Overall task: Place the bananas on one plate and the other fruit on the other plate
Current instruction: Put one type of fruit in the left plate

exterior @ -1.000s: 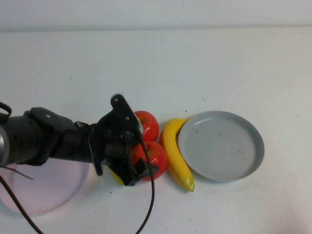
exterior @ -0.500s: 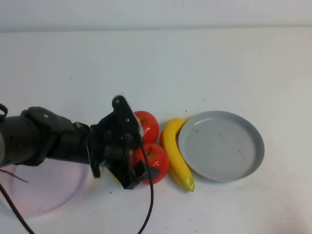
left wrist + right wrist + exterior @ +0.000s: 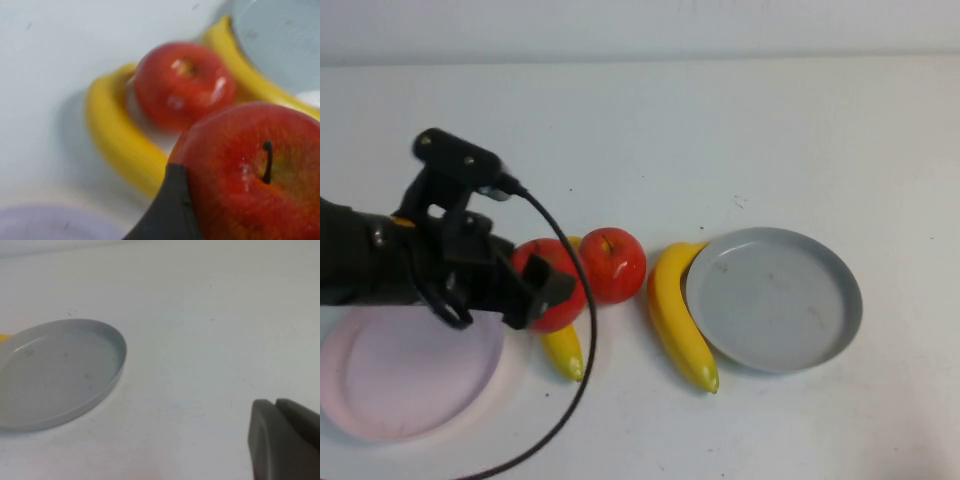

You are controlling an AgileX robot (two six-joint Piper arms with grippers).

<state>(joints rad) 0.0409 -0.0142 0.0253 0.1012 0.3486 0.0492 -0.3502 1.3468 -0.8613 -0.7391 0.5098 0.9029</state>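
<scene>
2 red apples, 2 yellow bananas, grey plate, pale pink plate.

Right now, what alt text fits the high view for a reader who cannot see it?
The left gripper holds a shiny red apple beside the round pale pink plate. A second red apple, two curved yellow bananas and an empty round grey plate lie rightward; the shut right gripper is out of view.
</scene>
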